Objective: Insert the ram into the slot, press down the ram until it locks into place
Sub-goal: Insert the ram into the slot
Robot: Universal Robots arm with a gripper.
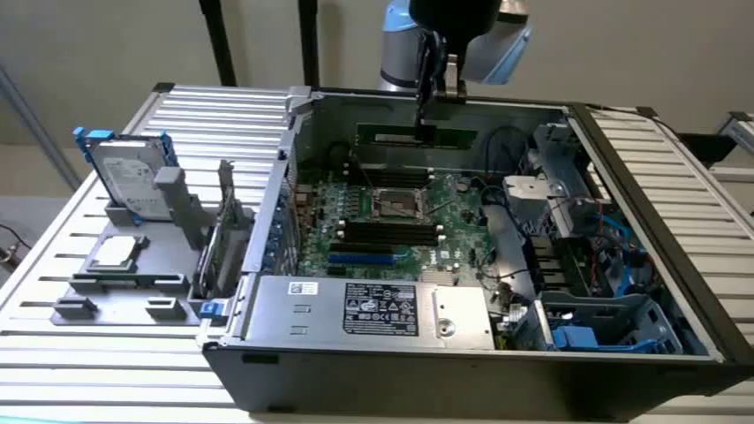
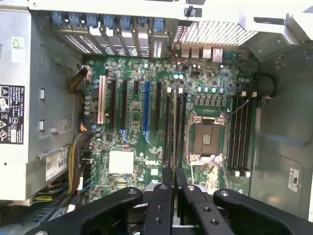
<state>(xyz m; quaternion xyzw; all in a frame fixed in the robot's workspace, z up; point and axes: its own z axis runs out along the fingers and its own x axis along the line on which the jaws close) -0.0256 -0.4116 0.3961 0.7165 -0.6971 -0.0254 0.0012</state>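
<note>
My gripper (image 1: 422, 131) hangs over the far part of the open computer case, shut on the ram (image 1: 454, 137). The ram is a thin green stick held level and on edge, well above the motherboard (image 1: 454, 208). In the wrist view the two black fingers (image 2: 167, 182) pinch the ram (image 2: 173, 127), which shows edge-on as a pale thin strip. It runs along the black memory slots (image 2: 180, 125) beside the CPU socket (image 2: 206, 137). Another bank of slots (image 2: 240, 134) lies on the socket's other side. In the exterior view the slots (image 1: 383, 233) sit just nearer than the socket (image 1: 395, 201).
A grey power supply (image 1: 365, 305) fills the near end of the case. Drive bays with blue clips and cables (image 1: 589, 331) stand at the exterior view's right. A hard drive (image 1: 124, 177) and a chip in grey holders stand outside the case at the exterior view's left.
</note>
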